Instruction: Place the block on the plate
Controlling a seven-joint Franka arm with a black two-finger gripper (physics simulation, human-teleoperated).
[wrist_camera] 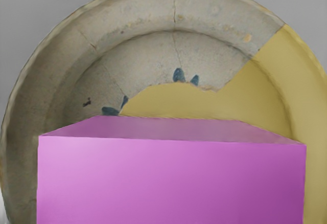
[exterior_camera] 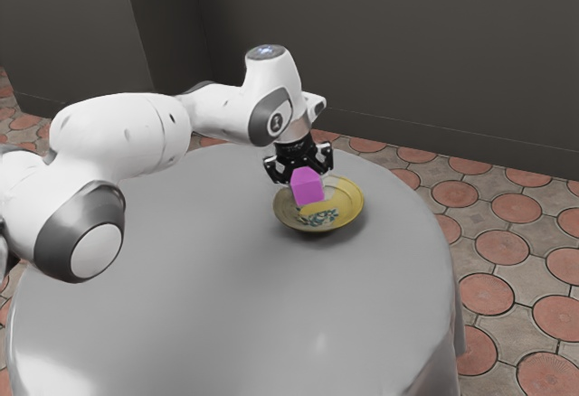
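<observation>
The black gripper [exterior_camera: 301, 169] is over the plate in the exterior view, shut on the magenta block [exterior_camera: 308, 186]. The block hangs below the hand and hides part of the plate behind it. Beneath it lies the round plate [exterior_camera: 352, 207], yellow and grey with a dark blue-green pattern. Seen from the wrist, the block [wrist_camera: 171, 180] is large and close, and the plate [wrist_camera: 153, 12] spreads out around and below it. The exact gap between block and plate is hard to tell.
A round table with a grey cloth [exterior_camera: 226, 297] carries the plate toward its far edge. The white arm reaches in from the exterior view's left. Dark walls [exterior_camera: 407, 52] stand beyond the tiled floor [exterior_camera: 502, 247].
</observation>
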